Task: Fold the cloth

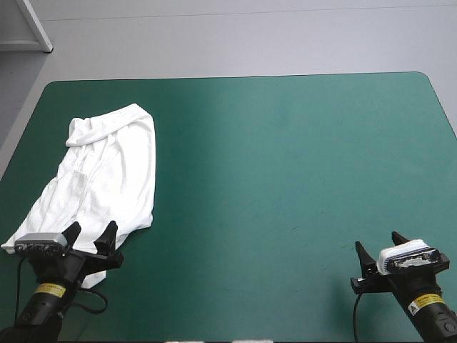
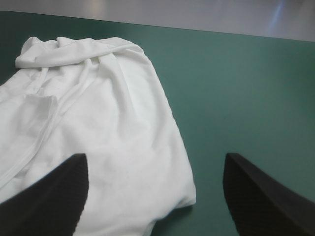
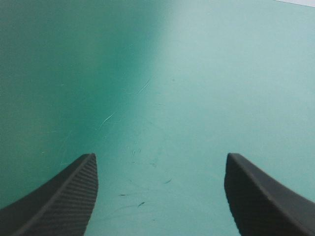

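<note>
Lying on the left side of the bench (image 1: 285,179), the white T-shirt (image 1: 107,171) is long and rumpled, and its near end sits under the left claw (image 1: 93,229), whose black fingers (image 2: 44,201) stand wide apart and hold nothing. The right claw (image 1: 378,241) is spread wide and empty too, well apart from the T-shirt, over bare teal-green cover (image 3: 157,59) by the bench's near right corner. Thin little marks (image 3: 106,120) show there, maybe scratches.
</note>
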Tool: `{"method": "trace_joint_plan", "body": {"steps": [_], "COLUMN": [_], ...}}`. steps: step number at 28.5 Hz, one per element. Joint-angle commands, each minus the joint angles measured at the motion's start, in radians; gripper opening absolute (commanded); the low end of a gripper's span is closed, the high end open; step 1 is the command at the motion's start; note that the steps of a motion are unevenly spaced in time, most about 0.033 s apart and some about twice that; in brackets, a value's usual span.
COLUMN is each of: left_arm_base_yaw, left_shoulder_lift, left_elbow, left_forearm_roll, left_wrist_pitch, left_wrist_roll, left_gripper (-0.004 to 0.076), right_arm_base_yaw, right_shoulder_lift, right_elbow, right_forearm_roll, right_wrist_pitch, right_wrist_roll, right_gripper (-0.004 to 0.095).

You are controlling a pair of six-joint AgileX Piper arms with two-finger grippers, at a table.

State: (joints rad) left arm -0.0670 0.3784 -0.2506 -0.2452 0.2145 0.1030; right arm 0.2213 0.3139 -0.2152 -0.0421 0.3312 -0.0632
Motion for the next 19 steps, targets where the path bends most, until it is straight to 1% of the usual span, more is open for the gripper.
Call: {"method": "trace_joint_plan", "body": {"steps": [1,2,4,5,7,9,12,14,16,19], "left_arm_base_yaw": [-0.002,-0.002,-0.002,-0.002,0.001,0.027,0.109,0.18,0.242,0.288], "left_shoulder_lift": [0.18,0.247,0.381,0.505,0.615,0.692,0.814,0.89,0.963,1.05], "left_elbow": [-0.134,-0.171,-0.246,-0.321,-0.407,-0.48,-0.586,-0.661,-0.736,-0.823], "left_forearm_roll": [0.052,0.068,0.068,0.068,0.075,0.075,0.059,0.059,0.059,0.056], "left_wrist_pitch": [-0.025,-0.001,0.006,0.007,0.007,0.007,0.008,0.04,0.094,0.153], "left_wrist_roll": [-0.037,-0.037,-0.037,-0.037,-0.037,-0.041,-0.044,-0.044,-0.025,0.009], "left_gripper": [0.0549,0.0549,0.0549,0.0549,0.0549,0.0549,0.0549,0.0549,0.0549,0.0549], "right_arm_base_yaw": [0.001,0.001,0.001,0.001,0.001,0.001,0.001,0.001,0.001,0.001], "right_shoulder_lift": [0.008,0.008,0.008,0.008,0.008,0.008,0.008,0.008,0.008,0.008], "right_elbow": [-0.031,-0.031,-0.031,-0.031,-0.031,-0.035,-0.039,-0.039,-0.039,-0.039], "right_forearm_roll": [-0.002,-0.003,0.0,0.003,0.013,0.023,0.025,0.025,0.025,0.025], "right_wrist_pitch": [-0.06,-0.059,-0.059,-0.057,-0.055,-0.049,-0.047,-0.044,-0.044,-0.044], "right_wrist_roll": [-0.007,-0.007,-0.007,-0.007,-0.007,-0.007,-0.007,-0.007,-0.007,-0.007], "right_gripper": [0.0669,0.0669,0.0669,0.0669,0.0669,0.0669,0.0669,0.0669,0.0669,0.0669]}}
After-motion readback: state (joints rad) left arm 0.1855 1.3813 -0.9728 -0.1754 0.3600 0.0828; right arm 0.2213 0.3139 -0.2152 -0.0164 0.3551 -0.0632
